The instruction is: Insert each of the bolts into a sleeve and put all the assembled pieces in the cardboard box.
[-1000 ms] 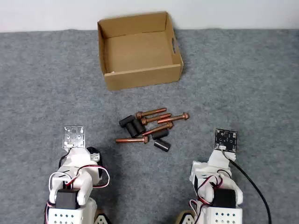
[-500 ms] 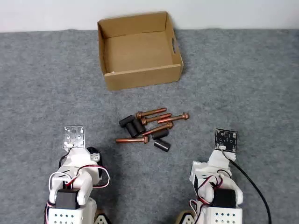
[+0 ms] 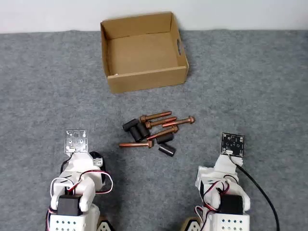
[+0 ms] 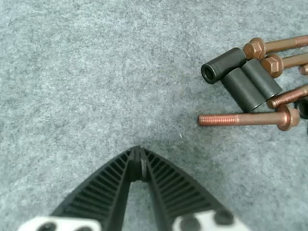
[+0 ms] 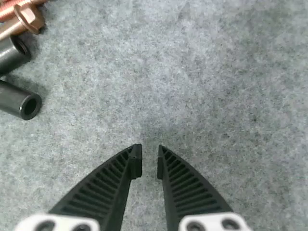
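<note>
Bolts: five, copper-coloured, hex-headed, lying flat in one loose heap at the middle of the grey carpeted table; the outermost bolt lies at the heap's 7 o'clock edge. Sleeves: five counted in the high view, black short tubes, mixed in among the bolts, two side by side at 9 o'clock of the heap, a lone sleeve at its 5 o'clock edge. Cardboard box: open-topped, upright, at 12 o'clock of the heap and apart from it. Left gripper: clenched, fingertips meeting, grasping nothing, poised over bare carpet near the heap; left arm based at 8 o'clock of the heap. Right gripper: released, fingertips parted by a narrow gap, nothing between them, over bare carpet near two sleeves; right arm based at 4 o'clock of the heap
</note>
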